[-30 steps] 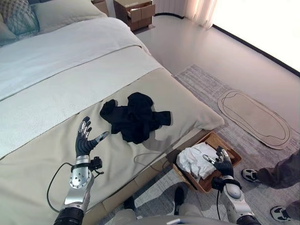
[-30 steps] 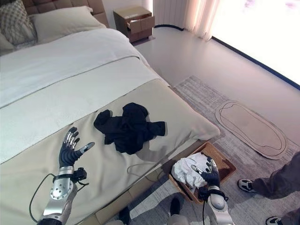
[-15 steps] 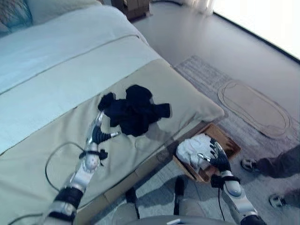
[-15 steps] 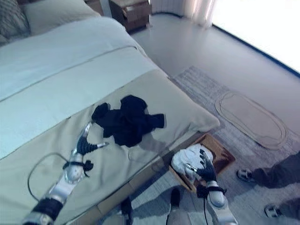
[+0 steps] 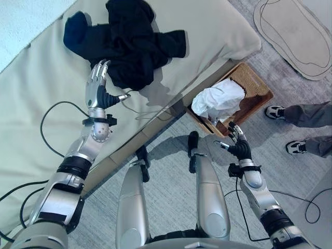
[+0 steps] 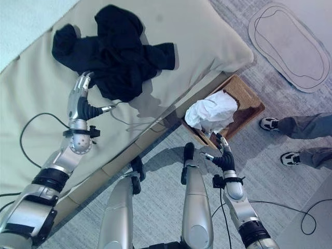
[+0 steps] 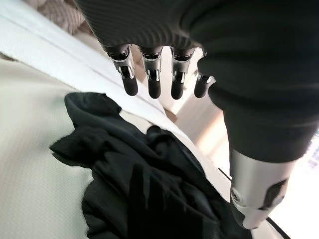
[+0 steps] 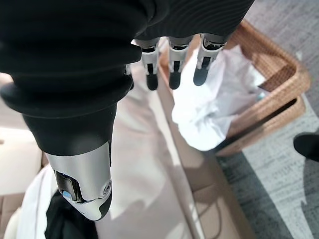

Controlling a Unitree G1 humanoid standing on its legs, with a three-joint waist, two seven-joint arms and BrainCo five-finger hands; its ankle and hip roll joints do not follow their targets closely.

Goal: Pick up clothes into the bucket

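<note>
clearly the black garment (image 5: 122,44) is soft and light, a crumpled heap of folds and loose sleeves on the beige bed cover (image 5: 46,119), so it should bunch up easily but could trail a sleeve or snag on the way; the best place to take hold looks like the thick bunched middle or the near fold, not a thin stray end. it lies just past the left hand (image 5: 98,88), whose straight fingertips reach the near edge of the cloth; in the left wrist view the fingers (image 7: 149,79) are spread and relaxed above the dark fabric, holding nothing, thumb apart to the side. the right hand (image 5: 237,147) hangs over the carpet, fingers loosely extended and empty, just short of the wicker basket (image 5: 259,88) that stands on the floor against the foot of the bed. 1 white garment (image 5: 218,99) already sits in that basket, spilling over its near rim. a person's legs and shoes (image 5: 298,129) stand beyond the basket.
</note>
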